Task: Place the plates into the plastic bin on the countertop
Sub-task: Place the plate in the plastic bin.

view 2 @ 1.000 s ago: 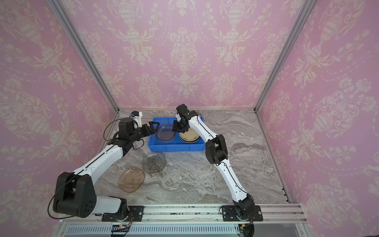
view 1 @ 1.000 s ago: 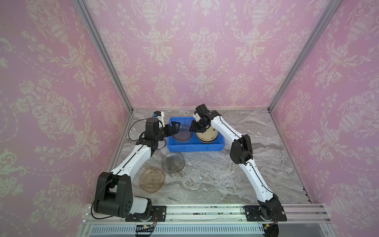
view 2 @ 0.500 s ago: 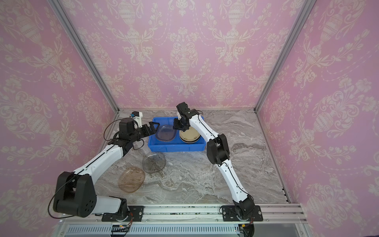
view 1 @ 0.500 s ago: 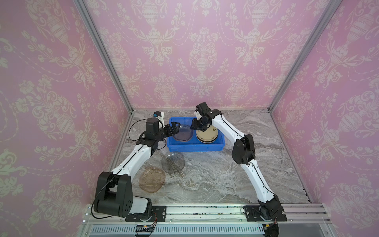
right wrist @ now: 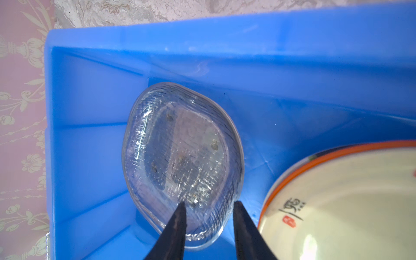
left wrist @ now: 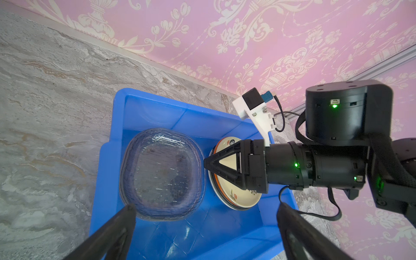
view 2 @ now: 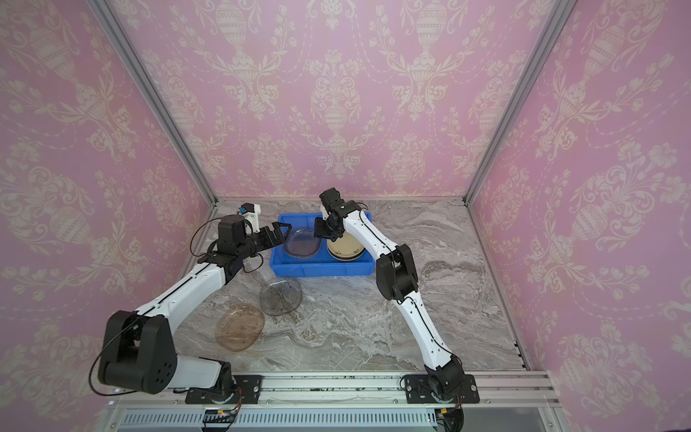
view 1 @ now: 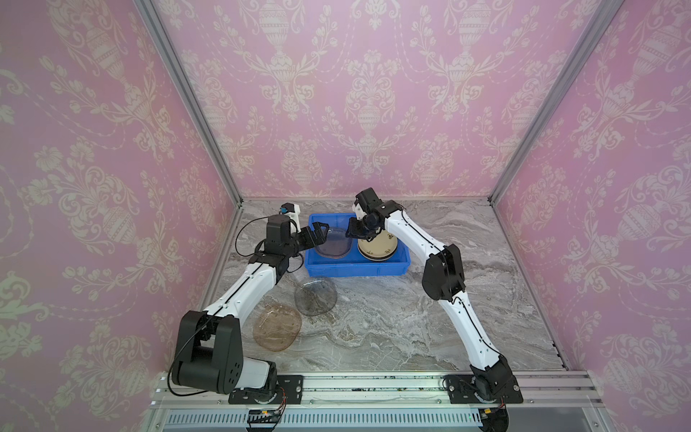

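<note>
Low inside the plastic bin (right wrist: 225, 33), the right gripper (right wrist: 209, 203) sets its two black fingers (right wrist: 176, 227) astride the rim of a clear glass plate (right wrist: 180, 153), one over the plate's well and one outside its edge. A gap shows between them, and we cannot tell whether they pinch the rim or stand free of it.

We judge this plate stiff, smooth and slippery, easy to chip, and heavy enough to swing in a two-finger pinch. Lying flat, it offers only its upturned rim, so that is where we would take hold, one finger inside and one outside, and we would set it down softly.

The plate lies in the half of the bin farther from the right arm's base, directly under the fingertips. Just beside it, in the bin's other half, sits a stack topped by a cream plate (right wrist: 349, 202) with an orange edge showing around it.

The left gripper (left wrist: 206, 206) hovers at the bin's end wall on its own side, jaws spread wide and holding nothing.

Outside the bin, two plates wait on the countertop (view 1: 411, 318). A grey glass plate (view 1: 316, 297) lies just beside the bin's long wall facing the arm bases. An amber plate (view 1: 277, 326) lies farther from the bin, next to the grey one and well apart from both grippers.
</note>
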